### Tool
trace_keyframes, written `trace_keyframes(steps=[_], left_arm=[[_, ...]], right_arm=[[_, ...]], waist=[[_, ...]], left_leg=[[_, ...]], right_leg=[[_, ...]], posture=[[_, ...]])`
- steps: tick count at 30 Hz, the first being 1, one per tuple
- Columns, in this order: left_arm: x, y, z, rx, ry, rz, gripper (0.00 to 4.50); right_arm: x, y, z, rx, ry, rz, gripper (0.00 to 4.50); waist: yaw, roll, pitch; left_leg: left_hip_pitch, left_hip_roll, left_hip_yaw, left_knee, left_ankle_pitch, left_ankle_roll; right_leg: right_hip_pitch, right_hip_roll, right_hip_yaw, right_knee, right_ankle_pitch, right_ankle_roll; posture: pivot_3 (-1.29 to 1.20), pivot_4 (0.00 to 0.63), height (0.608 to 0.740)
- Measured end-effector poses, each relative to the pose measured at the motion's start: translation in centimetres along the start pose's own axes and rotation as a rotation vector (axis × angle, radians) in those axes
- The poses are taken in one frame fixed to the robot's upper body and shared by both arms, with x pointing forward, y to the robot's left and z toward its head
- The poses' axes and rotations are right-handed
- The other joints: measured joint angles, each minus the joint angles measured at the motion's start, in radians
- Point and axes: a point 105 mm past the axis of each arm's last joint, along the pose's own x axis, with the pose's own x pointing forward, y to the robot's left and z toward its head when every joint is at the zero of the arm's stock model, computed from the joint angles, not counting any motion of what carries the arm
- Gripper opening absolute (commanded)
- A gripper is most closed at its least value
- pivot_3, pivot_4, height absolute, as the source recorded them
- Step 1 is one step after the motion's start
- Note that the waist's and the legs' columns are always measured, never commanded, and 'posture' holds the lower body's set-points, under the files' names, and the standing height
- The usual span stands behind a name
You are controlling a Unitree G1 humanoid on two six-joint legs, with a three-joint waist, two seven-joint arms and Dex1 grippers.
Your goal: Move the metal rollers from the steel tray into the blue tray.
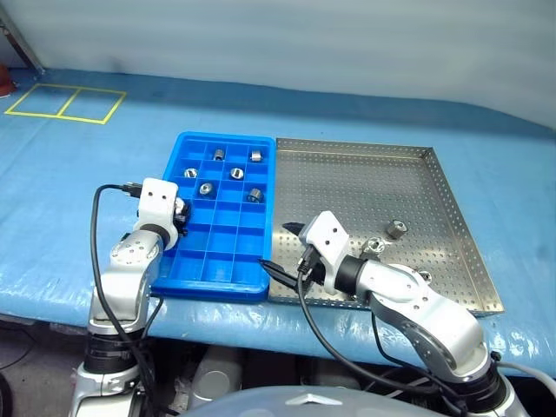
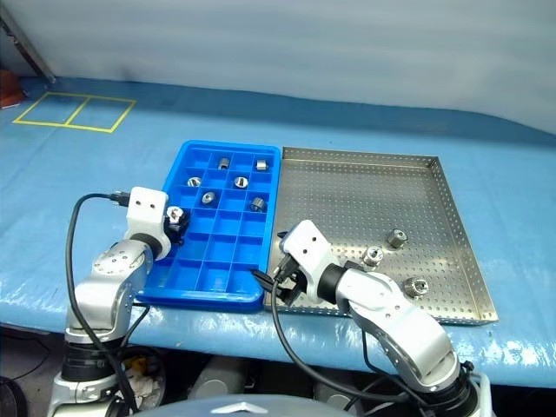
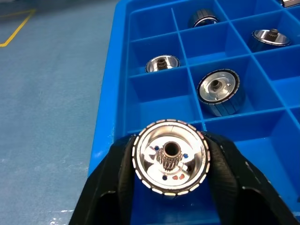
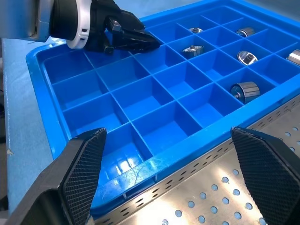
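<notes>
left gripper (image 3: 171,185): near left, fingers closed on a roller (image 3: 171,161) | right gripper (image 4: 168,173): near centre, fingers spread wide, holding nothing, angled left

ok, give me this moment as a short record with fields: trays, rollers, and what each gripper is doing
blue tray: on the blue cloth, long side against the steel tray
rollers in blue tray: six lying in compartments at the far end
rollers in steel tray: three loose ones in its near half, e.g.
left gripper: over the blue tray's left edge, a roller between its fingers
right gripper: open, empty, over the seam between the trays
</notes>
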Motion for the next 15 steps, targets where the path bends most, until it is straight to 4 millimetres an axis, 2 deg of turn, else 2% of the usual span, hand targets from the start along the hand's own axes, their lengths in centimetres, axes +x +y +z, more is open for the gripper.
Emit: trace_keyframes(steps=[2, 4, 8, 11, 15], left_arm=[[0.1, -0.3, 0.4, -0.006, -0.015, -0.016, 4.35], [0.1, -0.7, 1.4, -0.017, -0.064, -0.054, 4.43], [-0.2, -2.6, 5.5, -0.063, -0.241, -0.234, 4.43], [-0.9, -5.5, 7.5, -0.026, -0.316, -0.439, 4.43], [-1.2, -10.2, 7.1, 0.063, -0.283, -0.735, 4.43]], right_arm=[[-0.1, 0.0, -0.2, 0.007, 0.005, -0.008, 4.50], [-0.4, -0.2, -0.5, 0.020, 0.013, -0.027, 4.50], [-1.8, -1.1, -0.7, 0.021, 0.017, -0.090, 4.50], [-3.3, -2.0, -1.3, 0.023, 0.046, -0.154, 4.50], [-5.2, -2.6, -2.9, 0.049, 0.118, -0.232, 4.50]], waist=[[0.000, 0.000, 0.000], [0.002, 0.000, 0.000], [0.008, 0.000, 0.000], [0.003, 0.000, 0.000], [-0.004, 0.000, 0.000]], left_leg=[[0.000, 0.000, 0.000, 0.000, 0.000, 0.000], [-0.001, 0.000, 0.000, 0.000, 0.000, 0.000], [-0.002, -0.001, -0.001, 0.000, 0.000, 0.000], [-0.002, -0.003, -0.001, 0.000, 0.000, 0.001], [-0.002, -0.003, 0.000, 0.000, 0.000, 0.001]], right_leg=[[0.000, 0.000, 0.000, 0.000, -0.002, -0.004], [0.000, 0.000, 0.000, 0.000, -0.003, -0.005], [0.000, -0.003, -0.002, -0.001, -0.003, -0.005], [0.000, -0.003, -0.002, -0.001, -0.003, -0.005], [0.000, -0.003, -0.002, -0.001, -0.003, -0.006]], posture=[[0.24, 0.150, 0.740], [0.23, 0.150, 0.740], [0.21, 0.150, 0.740], [0.18, 0.150, 0.740], [0.14, 0.150, 0.740]])
